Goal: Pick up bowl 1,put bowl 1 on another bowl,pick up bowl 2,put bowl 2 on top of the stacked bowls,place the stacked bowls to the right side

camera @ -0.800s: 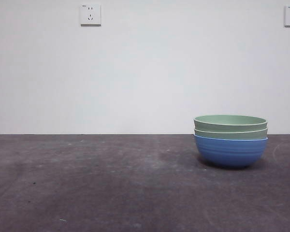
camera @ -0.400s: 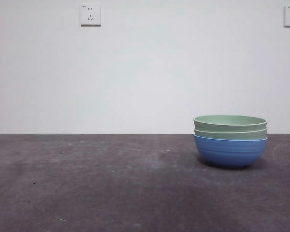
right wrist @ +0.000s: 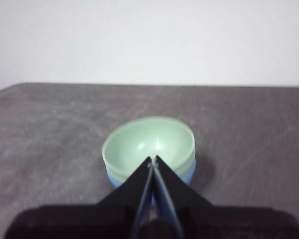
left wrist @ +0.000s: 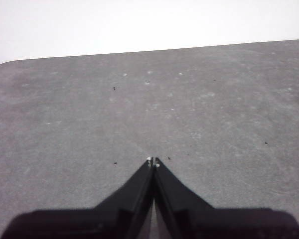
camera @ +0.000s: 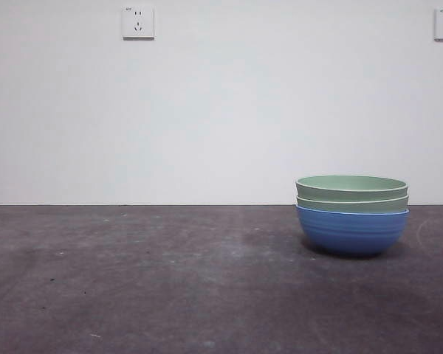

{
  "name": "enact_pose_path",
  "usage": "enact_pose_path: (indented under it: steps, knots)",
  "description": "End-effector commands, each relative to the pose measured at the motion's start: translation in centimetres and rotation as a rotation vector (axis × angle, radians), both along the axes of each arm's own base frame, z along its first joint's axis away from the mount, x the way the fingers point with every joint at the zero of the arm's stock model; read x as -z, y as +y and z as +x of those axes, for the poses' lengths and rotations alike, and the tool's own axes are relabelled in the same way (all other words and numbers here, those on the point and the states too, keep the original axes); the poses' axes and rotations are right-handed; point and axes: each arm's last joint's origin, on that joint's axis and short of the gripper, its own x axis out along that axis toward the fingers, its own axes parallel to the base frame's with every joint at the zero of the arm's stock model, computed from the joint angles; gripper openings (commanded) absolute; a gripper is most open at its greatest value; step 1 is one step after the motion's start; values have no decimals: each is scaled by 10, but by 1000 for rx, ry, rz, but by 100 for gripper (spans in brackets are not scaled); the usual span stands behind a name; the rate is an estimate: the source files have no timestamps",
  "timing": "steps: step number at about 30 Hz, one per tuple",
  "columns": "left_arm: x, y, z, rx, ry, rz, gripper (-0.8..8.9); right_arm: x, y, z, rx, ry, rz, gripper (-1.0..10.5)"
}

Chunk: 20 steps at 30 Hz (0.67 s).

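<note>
Front view: the stacked bowls (camera: 352,214) stand upright on the dark tabletop (camera: 148,280) at the right side of the scene, a blue ridged bowl (camera: 352,232) carrying two pale green bowls nested in it, their rims showing as two green bands; neither arm appears, and two wall sockets (camera: 138,22) sit high on the white wall. By this layout the final step, placing the stack to the right, appears done or nearly so, and the next move seems to call for little beyond keeping both arms clear of the stack. Left wrist view: the left gripper (left wrist: 153,162) hangs above bare tabletop, its jaws pressed together tip to tip, holding and touching nothing; no bowl is visible here. Right wrist view: the right gripper (right wrist: 153,160) sits above and on the near side of the stack, its jaws likewise closed to a point and empty, apart from the top green bowl (right wrist: 148,142), whose hollow lies open beyond the tips.
</note>
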Motion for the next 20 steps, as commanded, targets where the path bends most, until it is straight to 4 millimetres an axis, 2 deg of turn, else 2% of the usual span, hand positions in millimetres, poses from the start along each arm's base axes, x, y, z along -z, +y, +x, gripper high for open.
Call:
enact_pose_path:
  steps: [1,8,20]
  knots:
    - [5,0,1,-7,11,-9,-3,18,-1,1,28,17,19,3]
    - [5,0,1,-8,11,-9,-3,44,-1,3,61,77,51,3]
    - [5,0,1,-7,11,-9,-3,47,-1,2,64,123,77,3]
